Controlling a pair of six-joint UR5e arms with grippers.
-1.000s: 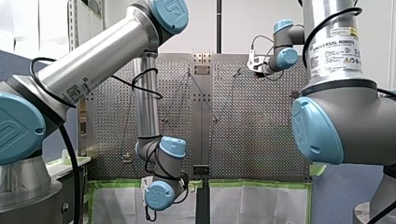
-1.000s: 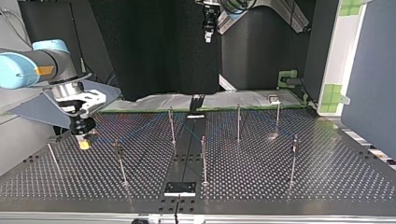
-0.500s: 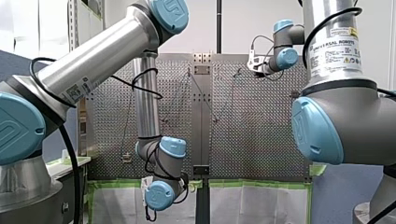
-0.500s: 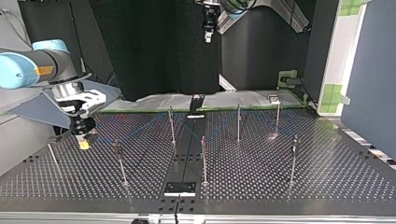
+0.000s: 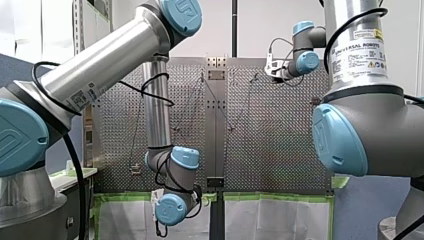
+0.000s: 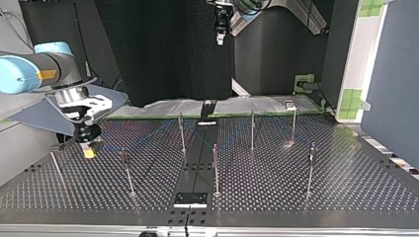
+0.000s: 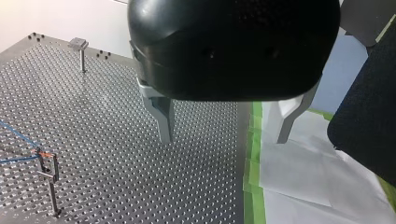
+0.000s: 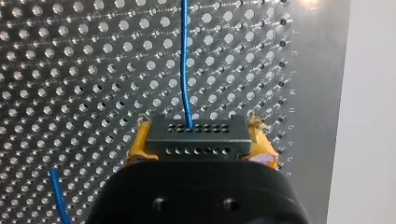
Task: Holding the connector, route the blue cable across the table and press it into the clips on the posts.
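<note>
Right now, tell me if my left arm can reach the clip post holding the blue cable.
Probably yes: my left gripper hangs open and empty, nothing standing between it and that post.

Perforated metal table (image 6: 346, 187) with thin upright posts (image 6: 216, 170), blue cable (image 8: 183, 56) low over it, green tape (image 5: 275, 197) along one edge.

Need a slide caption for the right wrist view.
Right pincer clamps the dark connector between yellow pads; the blue cable leaves it ahead over the perforated table.

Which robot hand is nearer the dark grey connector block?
Right. My right gripper clamps the dark grey connector block between its yellow pads; my left gripper hangs open, high and far away.
</note>
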